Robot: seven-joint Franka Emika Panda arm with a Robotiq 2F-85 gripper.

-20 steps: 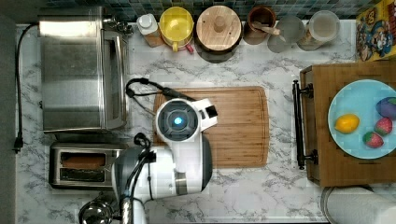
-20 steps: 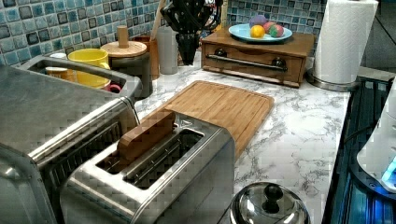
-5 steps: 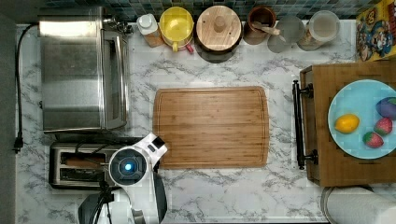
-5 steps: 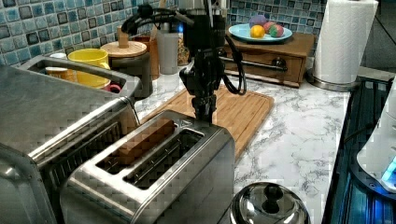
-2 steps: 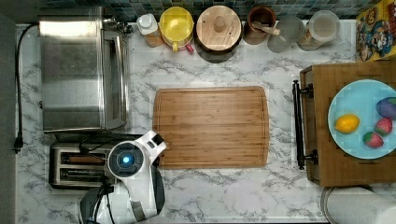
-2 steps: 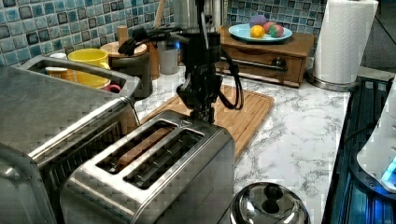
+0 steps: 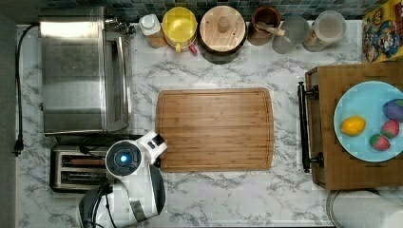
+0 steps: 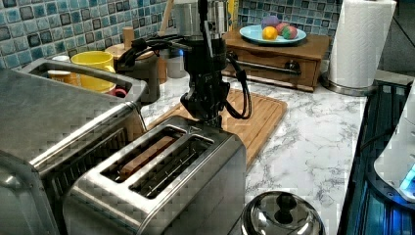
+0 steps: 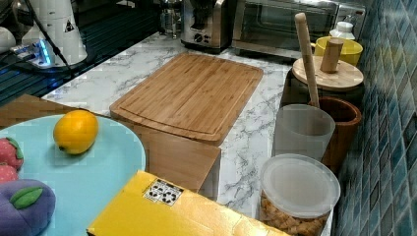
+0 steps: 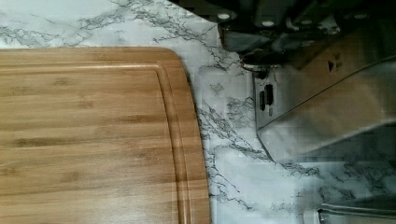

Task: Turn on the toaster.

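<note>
The brushed-steel toaster point(image 7: 76, 168) stands at the top view's lower left, below the toaster oven. In the left view the toaster point(image 8: 161, 186) is in the foreground, and a brown slice sits low in one of its two slots. My gripper point(image 8: 210, 116) points straight down, shut, and is pressed against the toaster's far end. The wrist view shows the gripper point(image 10: 260, 65) right over that end panel of the toaster point(image 10: 322, 102), beside the lever slot. The black lever knob is hidden beneath the gripper.
A large toaster oven point(image 7: 83, 71) stands close beside the toaster. A bamboo cutting board point(image 7: 216, 128) lies just beyond the gripper. A steel lidded pot point(image 8: 281, 215) sits by the toaster's front. Jars line the tiled wall, and a fruit plate point(image 7: 366, 118) rests on a wooden box.
The arm came from over the cutting board to the toaster's end and moved down there. The brown slice, once standing above the slot, has sunk into it.
</note>
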